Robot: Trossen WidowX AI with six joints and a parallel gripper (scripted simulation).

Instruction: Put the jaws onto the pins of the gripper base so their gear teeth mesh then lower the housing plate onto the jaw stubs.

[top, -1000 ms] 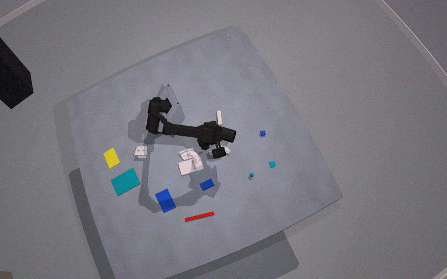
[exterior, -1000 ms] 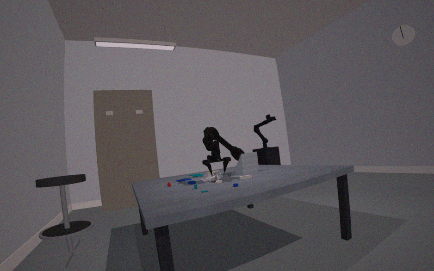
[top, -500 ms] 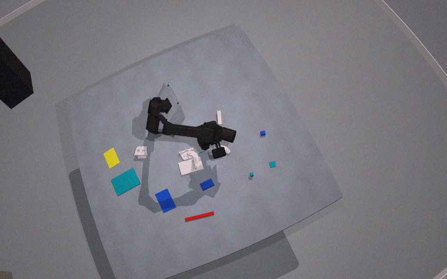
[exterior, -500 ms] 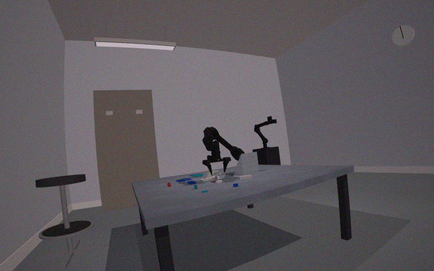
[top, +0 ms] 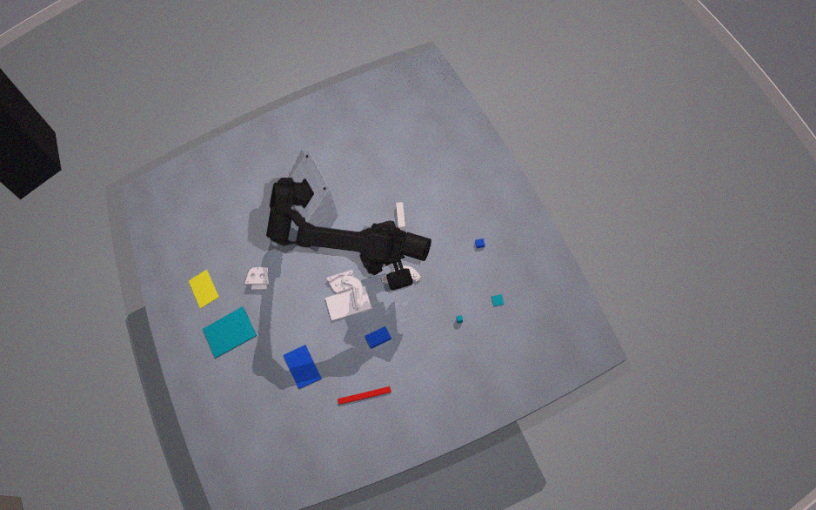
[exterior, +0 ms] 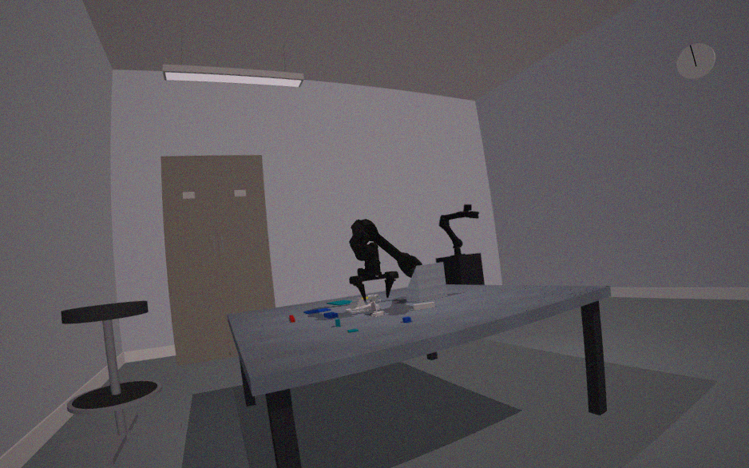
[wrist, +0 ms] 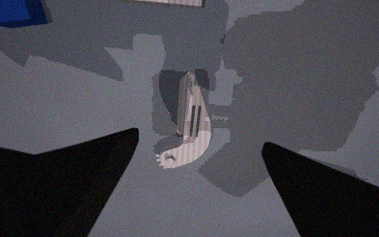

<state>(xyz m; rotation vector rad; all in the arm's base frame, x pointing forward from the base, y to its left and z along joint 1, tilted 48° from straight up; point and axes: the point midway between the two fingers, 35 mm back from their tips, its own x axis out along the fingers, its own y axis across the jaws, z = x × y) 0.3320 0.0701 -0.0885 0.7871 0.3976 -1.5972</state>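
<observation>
Overhead, the open gripper (top: 399, 288) (exterior: 375, 297) (wrist: 201, 141) hovers above a grey table (top: 462, 190) (exterior: 482, 307) before a brown door (exterior: 215, 250).

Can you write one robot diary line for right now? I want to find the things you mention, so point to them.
end effector (exterior: 376, 299) (wrist: 201, 141): open | under it: loose white toothed jaw (wrist: 200, 140) | housing plate: not closed over both jaws

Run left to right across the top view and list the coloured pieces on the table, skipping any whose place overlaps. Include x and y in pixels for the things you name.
Flat yellow rectangle (top: 203, 288) (exterior: 366, 297) → large flat blue rectangle (top: 302, 366) (exterior: 316, 311) → long red bar (top: 364, 395) (exterior: 291, 318) → tiny teal block (top: 459, 318) (exterior: 337, 322) → small blue block (top: 479, 243) (exterior: 406, 319) → teal square (top: 497, 300) (exterior: 352, 331)
</observation>
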